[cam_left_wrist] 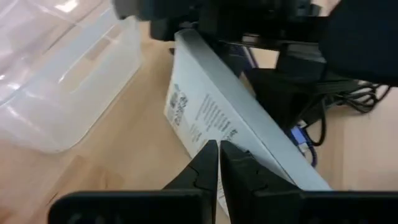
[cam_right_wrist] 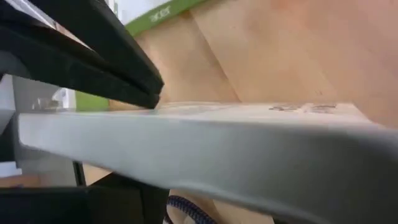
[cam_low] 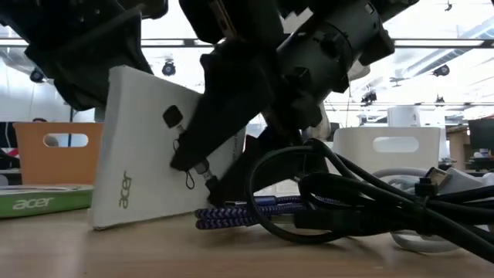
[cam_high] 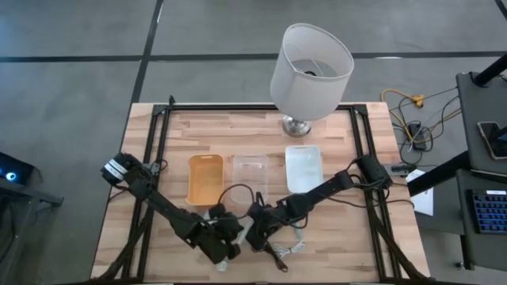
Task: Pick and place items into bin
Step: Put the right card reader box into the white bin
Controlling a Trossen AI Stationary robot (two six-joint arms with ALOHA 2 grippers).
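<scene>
Jaws of the right gripper (cam_high: 255,231) stand wide across a tilted white box (cam_low: 154,147), just in front of the clear bin (cam_high: 249,172). Left gripper (cam_left_wrist: 217,158), fingers pressed together, touches the box's printed face, holding nothing.

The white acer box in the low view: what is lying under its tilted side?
Under the white acer box a purple braided cord lies on the table, beside black cables. The dark arm hides whatever lies farther back.
</scene>
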